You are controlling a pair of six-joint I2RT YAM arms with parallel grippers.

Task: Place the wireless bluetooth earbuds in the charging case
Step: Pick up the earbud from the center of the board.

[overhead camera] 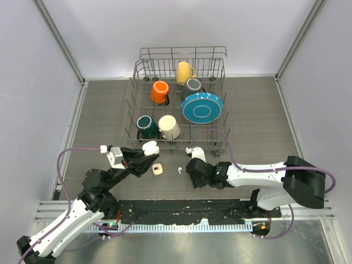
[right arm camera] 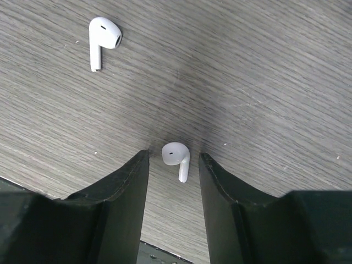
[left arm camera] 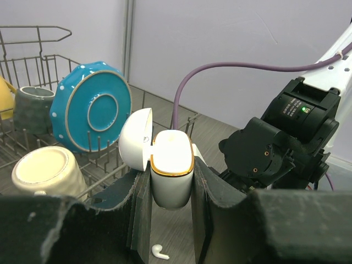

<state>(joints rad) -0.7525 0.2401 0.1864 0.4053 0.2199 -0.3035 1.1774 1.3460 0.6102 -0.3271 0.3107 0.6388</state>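
My left gripper (left arm camera: 171, 190) is shut on the white charging case (left arm camera: 171, 165), held upright above the table with its gold-rimmed lid (left arm camera: 136, 140) swung open. In the top view the case (overhead camera: 150, 147) sits just in front of the rack. One white earbud (right arm camera: 177, 158) lies on the table between the fingers of my right gripper (right arm camera: 173, 156), which is open and touches neither side of it. A second earbud (right arm camera: 102, 39) lies further off, and it also shows as an earbud (overhead camera: 180, 170) left of the right gripper (overhead camera: 191, 166). Under the held case an earbud (left arm camera: 160, 252) rests on the table.
A wire dish rack (overhead camera: 176, 140) stands behind the grippers with a teal plate (overhead camera: 202, 107) and orange (overhead camera: 160, 92), yellow (overhead camera: 184, 72), cream (overhead camera: 169, 127) and dark green (overhead camera: 147, 126) mugs. A small pale case (overhead camera: 158, 169) lies on the table between the grippers. The right arm (left arm camera: 275, 148) is close to the held case.
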